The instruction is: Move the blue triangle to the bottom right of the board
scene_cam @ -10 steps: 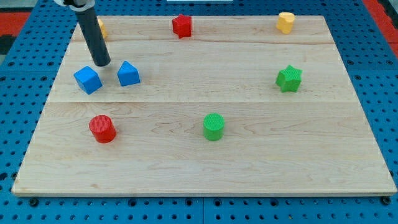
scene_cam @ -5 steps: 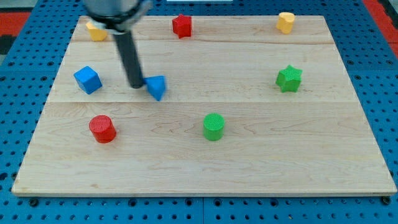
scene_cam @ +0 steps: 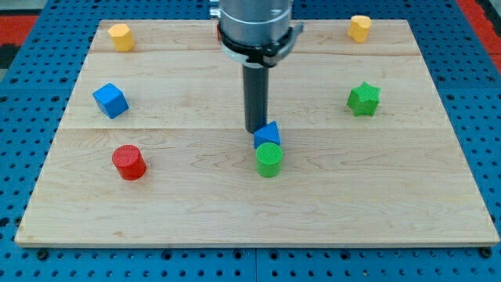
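The tip (scene_cam: 256, 129) presses the blue triangle (scene_cam: 268, 135) against the green cylinder (scene_cam: 268, 160); no pincer exists. Next push probably must steer right, around the cylinder.

My tip (scene_cam: 255, 129) touches the upper left of the blue triangle (scene_cam: 268, 135). The triangle presses against the green cylinder (scene_cam: 268, 160) just below it, near the middle of the table (scene_cam: 391, 196).

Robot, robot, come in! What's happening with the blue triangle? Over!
My tip at blue triangle's upper-left side. Triangle mid-board, not yet bottom right. Green cylinder right against it, blocking the way down.
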You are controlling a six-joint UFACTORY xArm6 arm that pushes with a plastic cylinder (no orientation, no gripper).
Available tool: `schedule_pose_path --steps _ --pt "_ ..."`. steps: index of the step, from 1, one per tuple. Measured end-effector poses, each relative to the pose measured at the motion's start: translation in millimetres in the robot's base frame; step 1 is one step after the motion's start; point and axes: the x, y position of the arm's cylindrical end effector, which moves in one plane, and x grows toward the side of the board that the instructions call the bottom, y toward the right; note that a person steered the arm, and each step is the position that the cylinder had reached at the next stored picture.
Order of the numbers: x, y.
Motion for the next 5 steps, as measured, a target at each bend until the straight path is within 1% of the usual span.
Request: schedule_pose_path --steps 1,2,3,4,5 --pt "13 31" --pt "33 49" --pt "55 36" --pt "81 -3" --pt "91 16"
